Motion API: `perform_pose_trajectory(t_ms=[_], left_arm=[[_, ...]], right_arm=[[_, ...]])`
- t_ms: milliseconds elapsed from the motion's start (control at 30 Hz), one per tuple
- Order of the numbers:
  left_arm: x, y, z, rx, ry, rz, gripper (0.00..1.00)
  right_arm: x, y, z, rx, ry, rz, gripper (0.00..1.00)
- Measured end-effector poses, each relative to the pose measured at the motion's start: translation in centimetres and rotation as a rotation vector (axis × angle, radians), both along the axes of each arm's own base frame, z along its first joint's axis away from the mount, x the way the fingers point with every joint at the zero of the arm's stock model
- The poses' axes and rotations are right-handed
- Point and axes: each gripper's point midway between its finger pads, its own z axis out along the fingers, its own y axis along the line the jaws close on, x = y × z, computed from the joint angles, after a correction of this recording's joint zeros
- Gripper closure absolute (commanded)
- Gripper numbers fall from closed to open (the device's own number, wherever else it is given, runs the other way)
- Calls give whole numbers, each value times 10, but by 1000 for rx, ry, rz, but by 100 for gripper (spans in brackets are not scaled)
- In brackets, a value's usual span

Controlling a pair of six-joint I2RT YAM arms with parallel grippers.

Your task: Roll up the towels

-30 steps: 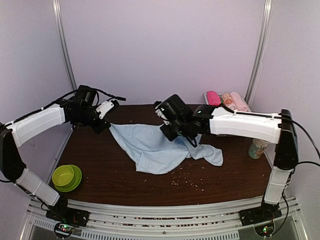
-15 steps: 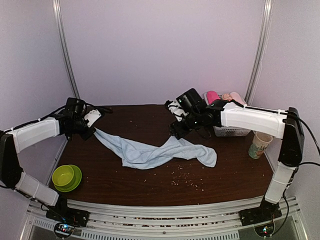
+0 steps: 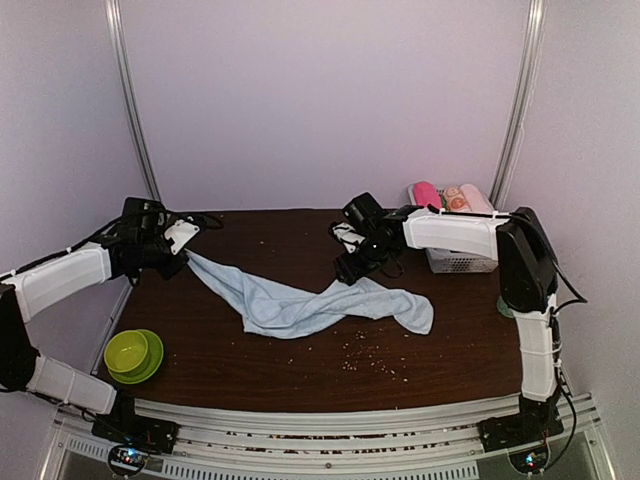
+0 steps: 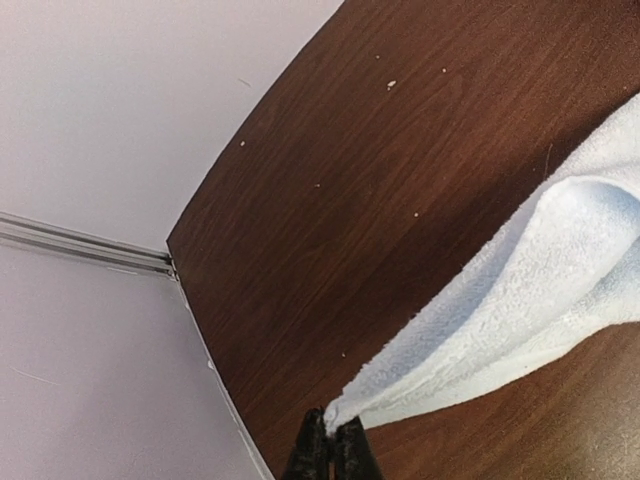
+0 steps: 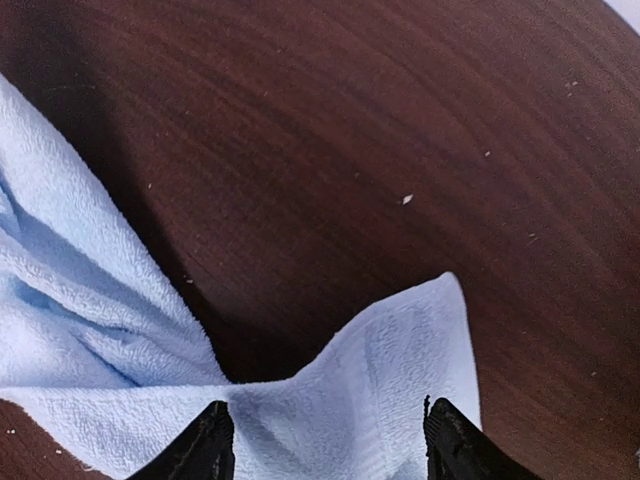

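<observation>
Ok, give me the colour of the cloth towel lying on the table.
Pale light blue; the soft cloth towel shows it best in the right wrist view.

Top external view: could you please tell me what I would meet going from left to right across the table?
Green bowl → left gripper → blue towel → white basket.

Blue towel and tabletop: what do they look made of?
The light blue towel looks like terry cloth, probably cotton: fuzzy looped pile, soft limp folds. The table is dark brown wood or wood-look laminate with a low sheen: grain streaks show, but whether real or printed is unclear.
</observation>
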Motion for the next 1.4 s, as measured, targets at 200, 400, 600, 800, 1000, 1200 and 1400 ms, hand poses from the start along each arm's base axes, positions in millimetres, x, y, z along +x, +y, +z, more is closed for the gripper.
perform_pose_trajectory(t_ms=[200, 400, 600, 800, 1000, 1200, 1400], left_arm=[[-3, -1, 11, -17, -42, -3, 100], [-4, -5, 15, -44, -53, -16, 100], [-2, -3, 16, -51, -63, -2, 100], [7, 14, 30, -41, -91, 83, 100], [14, 43, 51, -27, -157, 194, 100], [13, 54, 49, -3, -162, 236, 100], [11, 63, 39, 22, -160, 274, 100]], right_arm=[[-14, 9, -12, 36, 78, 39, 60], [-23, 18, -20, 70, 131, 72, 100], [-22, 17, -20, 67, 128, 67, 100], [-3, -30, 47, -26, -154, -80, 100], [-18, -69, 186, 99, -522, -189, 100], [-65, 5, 123, -15, -511, -3, 100], [-167, 67, 4, -192, -278, 355, 55]])
